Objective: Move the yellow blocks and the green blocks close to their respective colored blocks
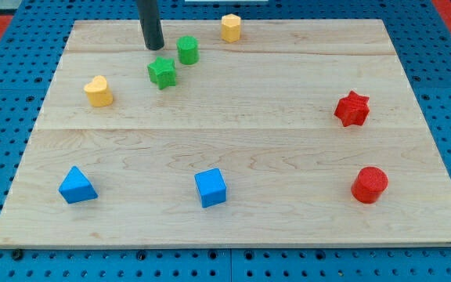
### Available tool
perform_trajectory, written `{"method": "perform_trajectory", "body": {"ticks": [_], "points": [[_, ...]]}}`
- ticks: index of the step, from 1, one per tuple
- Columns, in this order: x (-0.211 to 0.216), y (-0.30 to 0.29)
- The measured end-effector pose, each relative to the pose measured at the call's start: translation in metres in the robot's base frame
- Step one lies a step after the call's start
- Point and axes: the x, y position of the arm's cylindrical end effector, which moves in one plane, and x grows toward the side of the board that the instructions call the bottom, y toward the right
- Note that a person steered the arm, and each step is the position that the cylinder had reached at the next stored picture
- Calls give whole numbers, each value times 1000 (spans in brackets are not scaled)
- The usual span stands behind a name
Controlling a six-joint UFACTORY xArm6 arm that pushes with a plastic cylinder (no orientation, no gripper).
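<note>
Bare, holding nothing, my tip (154, 47) at eleven o'clock of green plastic star block (162, 72); might bump green plastic cylinder block (188, 50) away.

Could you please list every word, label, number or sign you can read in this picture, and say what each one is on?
None: no readable text, number or sign shows anywhere.
The wooden board is bare wood grain.
The coloured blocks, for example the blue cube and the red star, carry no markings.
My tip, near the green blocks, is plain dark.
</note>
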Motion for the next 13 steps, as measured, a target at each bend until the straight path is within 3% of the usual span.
{"method": "perform_trajectory", "body": {"ticks": [1, 2, 3, 4, 5, 6, 7, 8, 9, 11, 12, 13], "points": [[3, 65], [50, 74], [55, 129], [12, 205], [-43, 193], [-47, 140], [-30, 82], [-15, 86], [-6, 139], [5, -12], [5, -29], [35, -32]]}}
